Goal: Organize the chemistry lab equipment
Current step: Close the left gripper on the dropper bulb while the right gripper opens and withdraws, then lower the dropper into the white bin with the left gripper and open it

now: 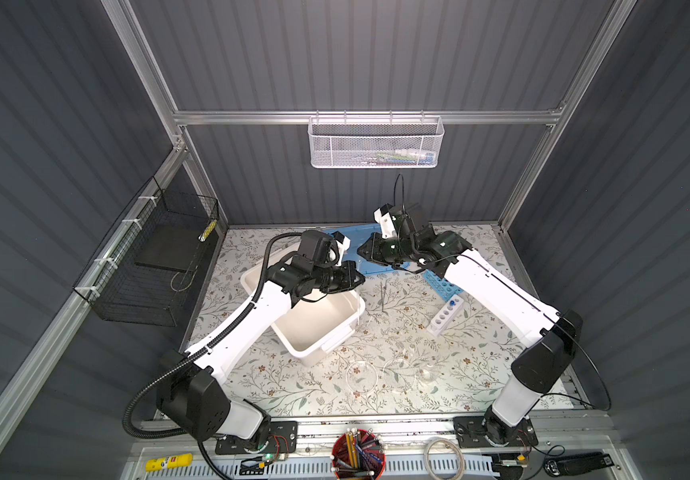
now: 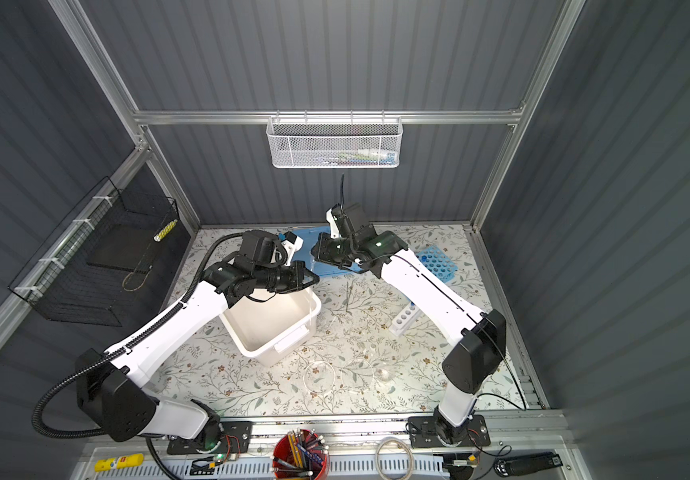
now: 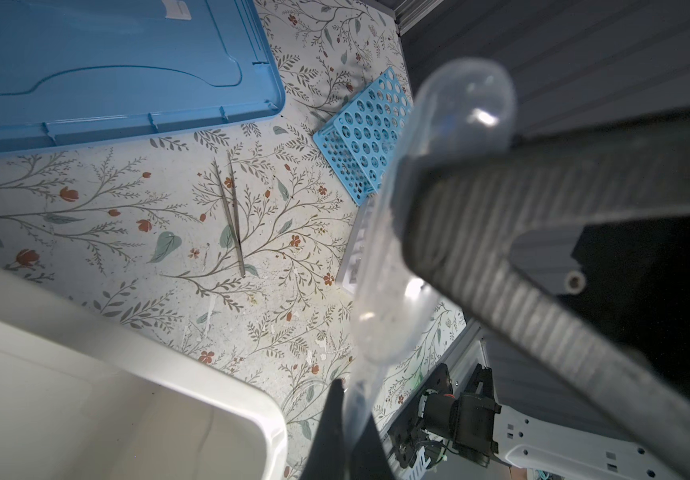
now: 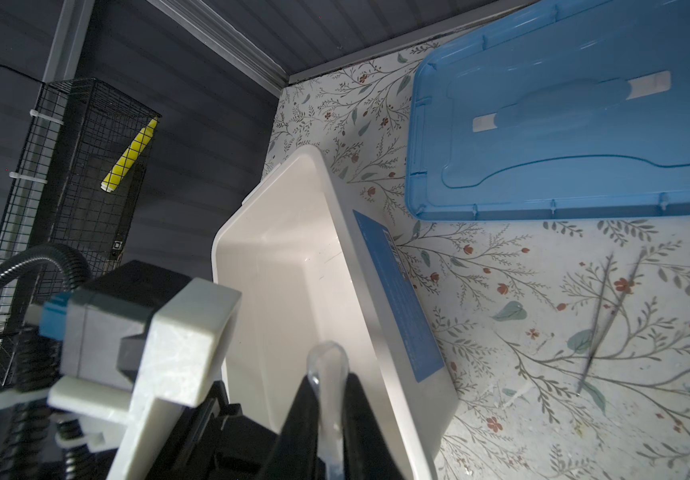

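A clear plastic pipette [image 3: 380,307] hangs between my two grippers above the right corner of the white bin [image 1: 335,340]. My left gripper [image 3: 353,415] is shut on its thin stem. My right gripper [image 4: 330,386] has its fingers pressed on the bulb end [image 4: 328,365]. Dark tweezers [image 1: 384,295] lie on the floral mat to the right of the bin. Two round glass dishes [image 1: 362,376] [image 1: 401,374] and a small glass vessel [image 1: 428,372] sit near the front. A blue-capped tube [image 1: 453,302] stands in a white rack [image 1: 443,318].
A blue lid [image 3: 106,62] lies flat at the back, under both wrists. A blue tube rack [image 1: 438,282] lies beside the right arm. A black wire basket [image 1: 156,257] hangs on the left wall and a white mesh one [image 1: 374,143] on the back.
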Robot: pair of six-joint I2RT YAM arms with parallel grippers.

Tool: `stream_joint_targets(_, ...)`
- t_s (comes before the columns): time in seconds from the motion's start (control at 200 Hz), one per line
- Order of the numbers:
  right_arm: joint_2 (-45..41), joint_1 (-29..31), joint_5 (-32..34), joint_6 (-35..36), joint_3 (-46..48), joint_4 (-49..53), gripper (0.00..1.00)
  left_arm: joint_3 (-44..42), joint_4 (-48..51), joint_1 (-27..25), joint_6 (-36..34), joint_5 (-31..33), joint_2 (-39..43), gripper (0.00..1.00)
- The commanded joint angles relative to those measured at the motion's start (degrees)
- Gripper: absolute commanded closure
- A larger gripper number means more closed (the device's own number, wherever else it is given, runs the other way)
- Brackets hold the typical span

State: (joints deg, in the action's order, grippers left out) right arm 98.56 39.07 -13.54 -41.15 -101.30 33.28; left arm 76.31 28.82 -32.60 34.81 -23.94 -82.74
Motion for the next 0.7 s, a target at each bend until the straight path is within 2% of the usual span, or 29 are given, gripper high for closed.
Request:
stream_joint_targets(0.0,-0.98,0.48,-0.34,1.37,-0.76,-0.39,0.74,-0.16,1.85,0.08,0.41,1.69,2.23,0.95)
stream_joint_targets(0.16,-1.49,-0.4,3.52,4.07,-4.26,3.63,0.55,0.69,4.96,0.12,-0.09,4.67,3.41,0.95)
stream_joint_targets(0.29,-3.74,-2.98,4.32,4.7,-4.03,4.95,0.4,1.63,8.95,1.0,0.63,10.46,4.42,0.95)
stream_joint_targets(0.4,-6.13,-5.89,3.68,5.17,-2.21,5.83,0.37,2.02,12.97,3.77,3.36,15.35,5.57,0.95)
stream_joint_targets(0.525,-9.07,-9.32,2.33,5.73,1.89,5.96,0.36,-0.25,12.72,8.14,6.88,17.38,8.1,0.94)
stream_joint_targets(0.695,-12.32,-13.14,0.71,6.46,8.06,4.59,0.35,-2.44,13.12,9.7,10.44,20.85,8.14,0.93)
